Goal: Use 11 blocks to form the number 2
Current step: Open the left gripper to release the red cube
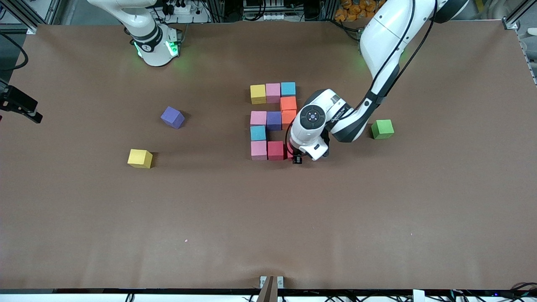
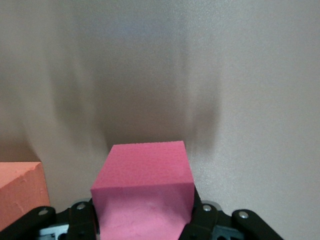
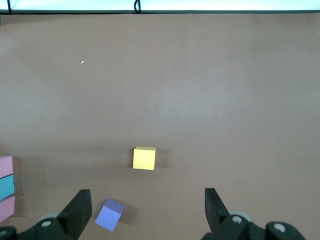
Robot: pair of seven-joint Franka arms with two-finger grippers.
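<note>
The table carries a block figure at frame centre, with a green cube center-right. The left arm bends down over the figure's lower row; its left claw grips a pink block. The right claw waits, wide, above a loose yellow cube and purple cube.

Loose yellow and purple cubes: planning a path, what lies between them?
Only bare table between yellow cube and purple cube, per front view.

From my right wrist camera I see the right gripper spread wide above the table, a yellow block and a purple block lying apart below.
</note>
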